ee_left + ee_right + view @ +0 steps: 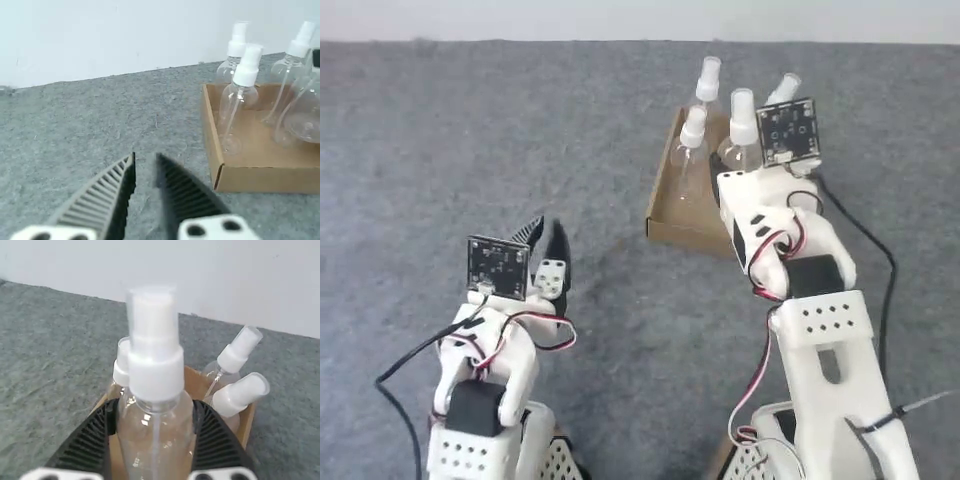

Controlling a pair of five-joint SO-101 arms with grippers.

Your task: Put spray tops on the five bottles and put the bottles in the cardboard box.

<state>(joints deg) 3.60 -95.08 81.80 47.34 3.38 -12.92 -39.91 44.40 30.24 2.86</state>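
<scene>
- Five clear bottles with white spray tops are at the cardboard box (680,232). The box sits on the grey tabletop (470,130) toward its far edge, right of the middle.
- The right gripper (154,415) has its fingers pressed against both sides of one upright spray bottle (155,385), above the near part of the box. Whether the bottle's base touches the box floor cannot be told.
- A second bottle (692,150) stands upright inside the box, just beside its left wall.
- A third bottle (783,90) leans near the box's far right corner, with a fourth beside it.
- A fifth bottle (708,80) stands upright at the far wall. Whether it is inside the box or just behind it cannot be told.
- The left gripper (547,228) hangs over the tabletop toward the near left, well apart from the box. Its fingers are slightly parted and hold nothing.
</scene>
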